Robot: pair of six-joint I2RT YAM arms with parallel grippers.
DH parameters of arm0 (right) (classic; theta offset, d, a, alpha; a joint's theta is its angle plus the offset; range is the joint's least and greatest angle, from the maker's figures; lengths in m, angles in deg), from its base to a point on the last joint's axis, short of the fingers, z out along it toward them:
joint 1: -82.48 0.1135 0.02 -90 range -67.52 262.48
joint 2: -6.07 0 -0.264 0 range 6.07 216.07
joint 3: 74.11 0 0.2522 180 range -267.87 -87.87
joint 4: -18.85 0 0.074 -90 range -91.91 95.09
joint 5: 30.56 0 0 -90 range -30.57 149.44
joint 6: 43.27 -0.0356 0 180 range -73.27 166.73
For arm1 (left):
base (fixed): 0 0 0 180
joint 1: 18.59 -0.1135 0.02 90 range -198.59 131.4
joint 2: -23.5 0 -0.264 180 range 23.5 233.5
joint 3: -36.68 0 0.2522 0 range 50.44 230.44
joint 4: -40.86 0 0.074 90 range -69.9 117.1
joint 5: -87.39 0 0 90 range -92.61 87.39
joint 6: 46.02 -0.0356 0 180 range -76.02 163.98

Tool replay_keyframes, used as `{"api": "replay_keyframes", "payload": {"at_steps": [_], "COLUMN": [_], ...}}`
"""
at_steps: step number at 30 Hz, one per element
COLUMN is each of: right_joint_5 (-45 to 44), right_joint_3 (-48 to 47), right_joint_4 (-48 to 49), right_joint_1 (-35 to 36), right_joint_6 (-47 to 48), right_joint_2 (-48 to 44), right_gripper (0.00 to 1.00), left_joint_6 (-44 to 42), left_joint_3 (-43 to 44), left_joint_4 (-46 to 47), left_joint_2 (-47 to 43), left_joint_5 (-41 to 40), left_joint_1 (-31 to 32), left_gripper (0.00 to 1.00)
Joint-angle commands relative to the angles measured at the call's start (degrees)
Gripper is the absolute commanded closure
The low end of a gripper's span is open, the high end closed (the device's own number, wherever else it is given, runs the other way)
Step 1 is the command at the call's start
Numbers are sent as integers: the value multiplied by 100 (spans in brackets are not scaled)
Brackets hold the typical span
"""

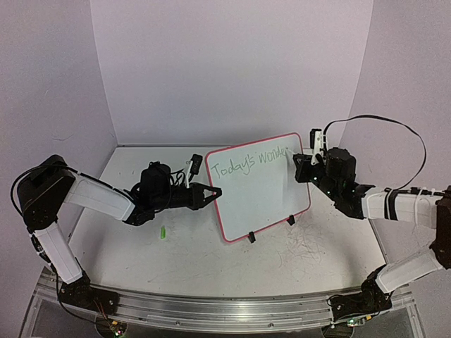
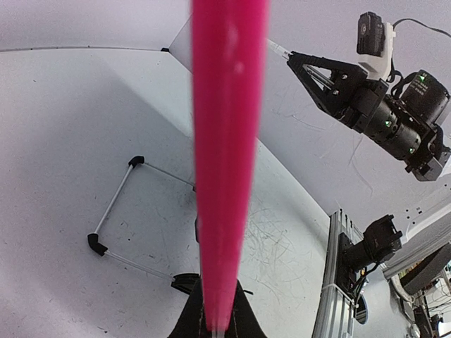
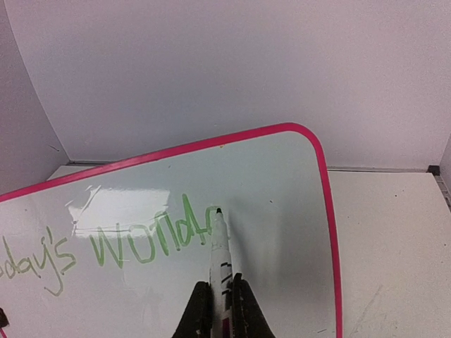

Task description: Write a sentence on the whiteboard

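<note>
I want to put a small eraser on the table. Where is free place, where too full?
Free: the table strip between the whiteboard and the front rail, right of the small green object; also the far left corner behind the left arm. Crowded: both ends of the whiteboard, where left jaws clamp its rim and right jaws hold the marker.

A robotics lab's test bench: a plain pale backdrop [image 1: 232,70] curves around a grey tabletop [image 1: 190,260] (scribbled over with pen marks). The left arm [image 1: 99,197] and right arm [image 1: 394,204] are bolted to an aluminium rail [image 1: 225,315], a black cable [image 1: 384,118] loops loose, and the whiteboard [image 1: 261,193] stands between them.
</note>
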Motion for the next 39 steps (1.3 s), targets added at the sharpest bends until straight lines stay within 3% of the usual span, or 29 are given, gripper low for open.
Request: {"api": "replay_keyframes", "payload": {"at_steps": [1,18,39], "right_joint_5": [27,-61,18], "right_joint_3": [-274,-485,170], "right_joint_4": [180,244,66], "right_joint_1": [-57,-87,-81], "right_joint_6": [107,166,-88], "right_joint_2": [197,559,233], "right_gripper": [100,100,100], "left_joint_6": [-62,-97,-71], "left_joint_3": [6,1,11], "left_joint_4": [-16,-19,-18], "left_joint_2": [-290,-288,-283], "left_joint_5": [110,111,128], "left_joint_1": [-2,-2,1], "left_gripper": [100,100,100]}}
